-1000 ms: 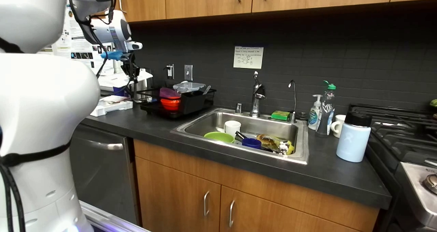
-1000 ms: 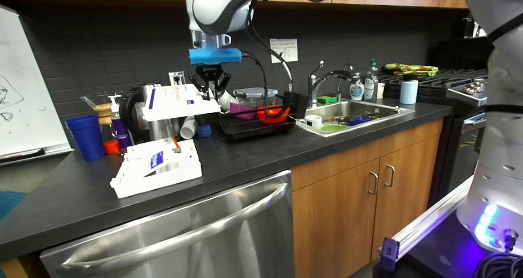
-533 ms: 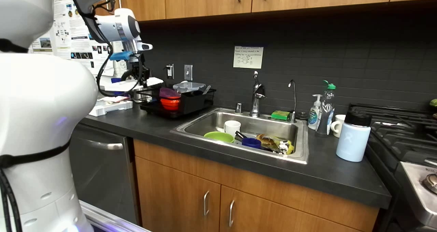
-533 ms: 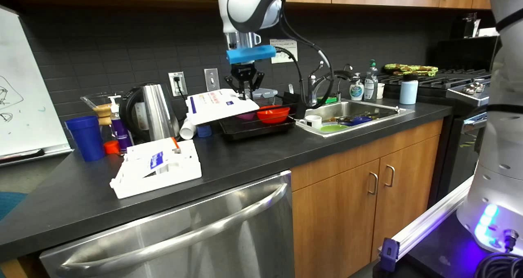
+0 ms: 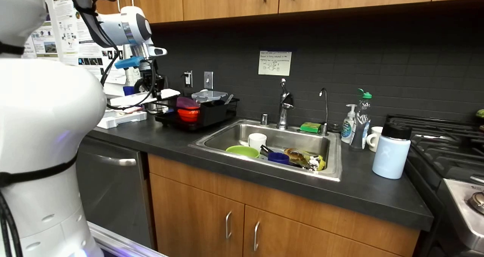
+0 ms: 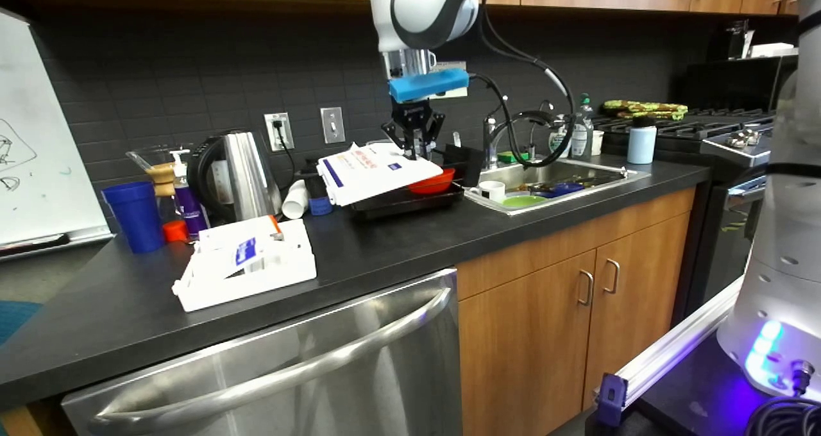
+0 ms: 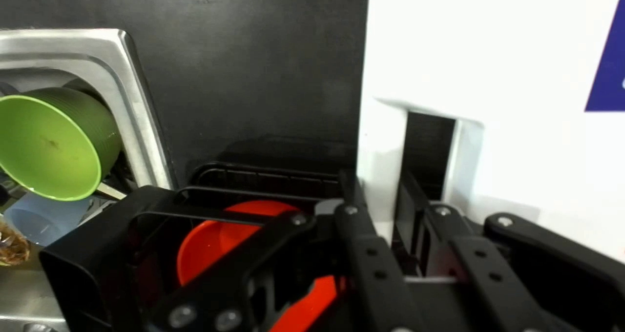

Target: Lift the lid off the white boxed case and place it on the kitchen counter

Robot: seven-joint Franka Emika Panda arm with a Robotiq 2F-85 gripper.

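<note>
Lid [image 6: 377, 176]: off the white case [image 6: 269, 281], in the air, printed face up, one end over dish rack [image 6: 417, 204]; contact w/ rack - can't tell.
Hand [image 7: 378, 183]: clamped on lid's edge bar, 1 finger thru slot, 1 outside; prob. best purchase I can get on a flat panel.
White case: uncovered, on desk [image 6: 385, 243] nr front edge, prob. for easy reach.
Dish rack: below hand in wrist view, red bowl [image 7: 207, 246] in it; poor landing spot, I reckon.
Desk: set-down goal; I'd get past rack 1st, lower, then let go.
Lid's free end: unheld, may droop.
</note>
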